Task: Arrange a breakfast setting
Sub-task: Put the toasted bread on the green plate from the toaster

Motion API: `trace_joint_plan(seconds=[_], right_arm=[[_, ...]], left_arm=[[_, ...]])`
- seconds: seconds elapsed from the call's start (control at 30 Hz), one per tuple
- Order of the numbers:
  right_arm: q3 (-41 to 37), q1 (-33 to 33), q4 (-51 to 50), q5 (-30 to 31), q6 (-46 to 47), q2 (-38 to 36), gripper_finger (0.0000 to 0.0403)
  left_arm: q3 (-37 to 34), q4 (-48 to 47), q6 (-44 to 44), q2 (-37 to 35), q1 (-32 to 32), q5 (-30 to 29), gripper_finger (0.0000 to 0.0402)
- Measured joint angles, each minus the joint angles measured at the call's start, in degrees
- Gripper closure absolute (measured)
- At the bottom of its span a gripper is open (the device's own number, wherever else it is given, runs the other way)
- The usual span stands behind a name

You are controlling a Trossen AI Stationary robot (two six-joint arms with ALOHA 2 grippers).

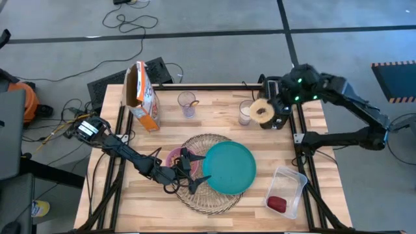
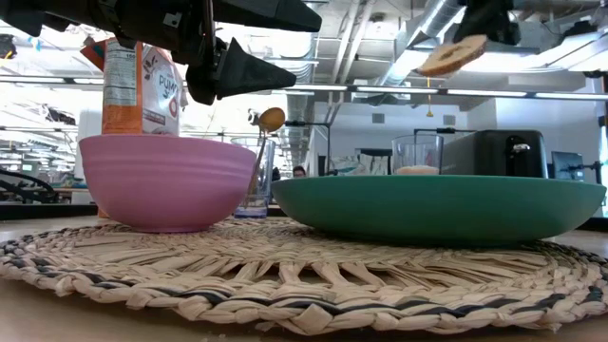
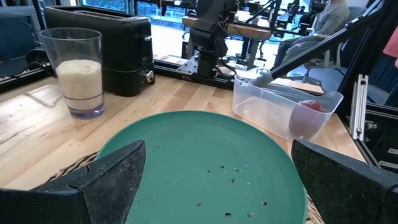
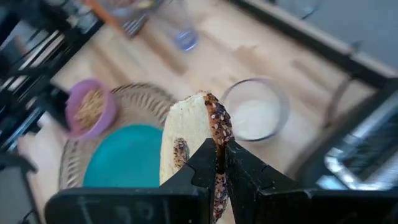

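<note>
Round woven wicker mat [image 1: 209,174] lying flat on the pale wooden worktop [image 1: 169,123], toward the near edge; large teal plate [image 1: 228,168] resting on the right part of the mat, small pink bowl [image 1: 176,158] on the left part, just beside the plate but apart from it in the low view; brownish contents inside the bowl in the right wrist view.

Left gripper [image 1: 190,164] low over the mat between bowl and plate, fingers spread wide with nothing between them; plate surface with a few dark crumbs directly ahead in the left wrist view.

Right gripper [image 4: 219,163] raised high over the far right corner of the worktop, above the black toaster [image 1: 278,107]; fingers pinched narrow on the seeded, tan bagel-like bread ring [image 1: 262,111], holding it nearly flat in the air.

Gold spoon [image 2: 266,131] standing upright in a clear glass [image 1: 187,103] behind the bowl; second clear glass of white grains [image 3: 80,73] near the toaster; orange-and-white cereal box [image 1: 143,95] at the far left.

Small dark-red fruit [image 1: 277,203] lying inside the clear plastic tub [image 1: 291,179] at the near right, well apart from the mat.
</note>
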Motion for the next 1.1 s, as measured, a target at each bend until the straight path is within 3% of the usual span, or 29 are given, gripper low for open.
trace_joint_plan(seconds=[0.3,0.57,0.87,1.1], right_arm=[[-13.17,15.47,16.12,0.69,6.53,0.99,0.0348],[-20.25,26.07,28.01,2.15,10.03,6.12,0.0348],[-21.40,33.33,36.62,2.53,10.22,17.70,0.0348],[-21.40,35.42,38.12,2.47,10.13,26.33,0.0348]], left_arm=[[0.00,0.08,0.00,0.00,0.00,0.00,0.0014],[0.00,0.06,0.00,-0.01,0.00,0.00,0.0014],[0.00,0.06,0.00,0.00,0.00,0.02,0.0014],[0.00,0.06,0.00,-0.01,0.00,0.02,0.0014]])
